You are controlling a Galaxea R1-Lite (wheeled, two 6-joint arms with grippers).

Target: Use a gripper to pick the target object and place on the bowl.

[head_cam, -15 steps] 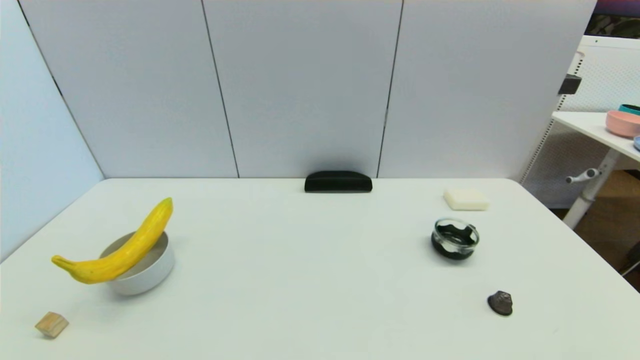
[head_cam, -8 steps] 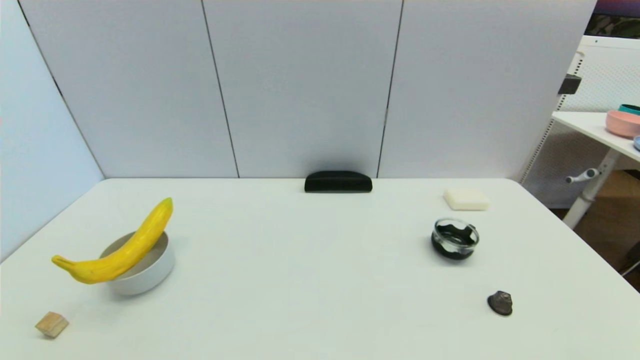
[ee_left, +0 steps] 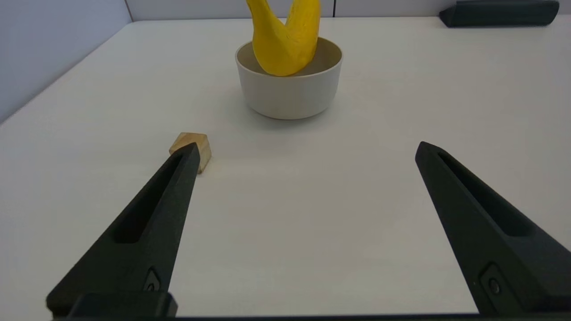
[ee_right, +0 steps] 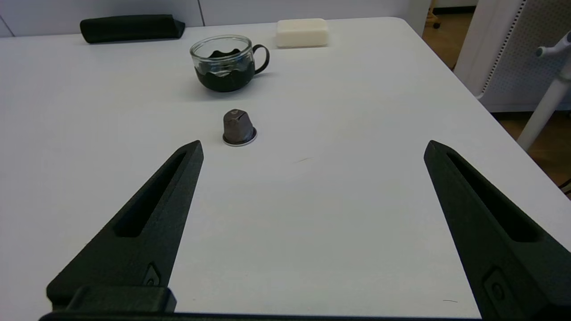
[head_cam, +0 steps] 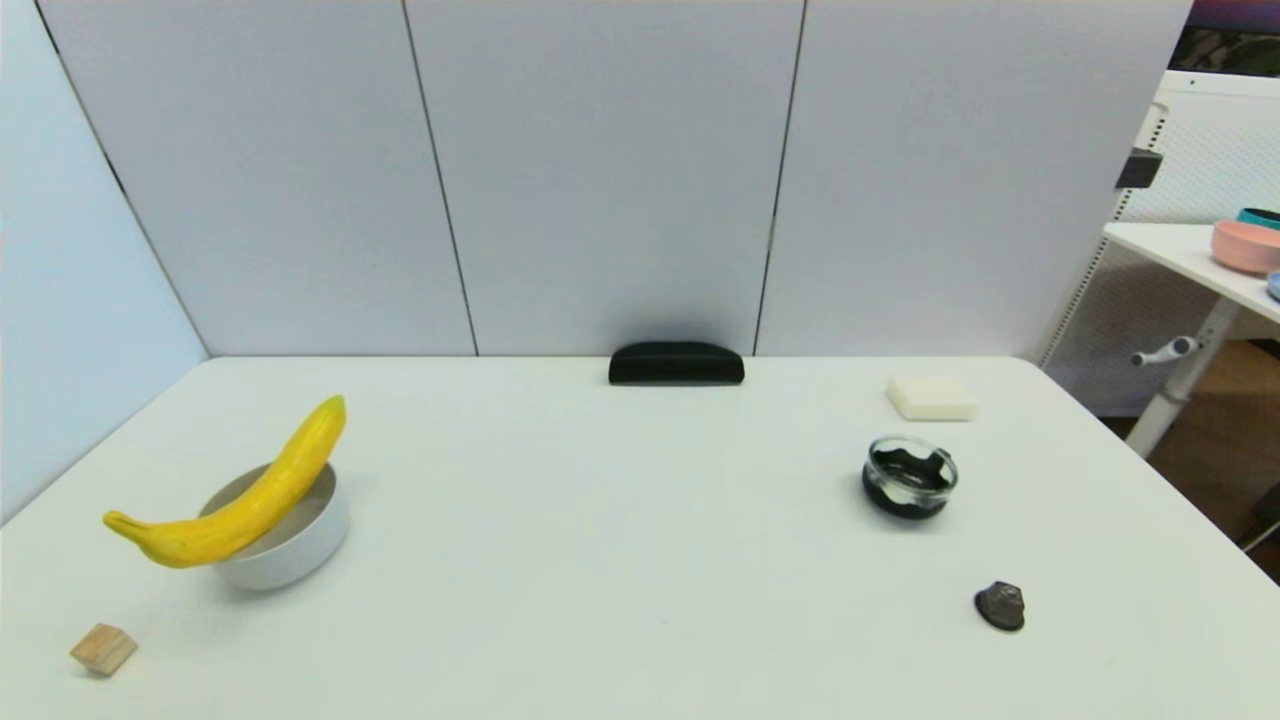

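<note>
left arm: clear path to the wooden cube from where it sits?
Probably yes. The left gripper is open and low over the table, with the wooden cube just past one fingertip. Nothing lies between them; the bowl stands farther back.

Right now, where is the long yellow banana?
In the head view, the long curved yellow banana rests across the round white bowl on the table's left side, just beyond the small wooden cube.

left gripper (ee_left: 305,149) fingers spread, empty | banana (ee_left: 285,38) in bowl (ee_left: 290,91) | wooden cube (ee_left: 196,143) near
</note>
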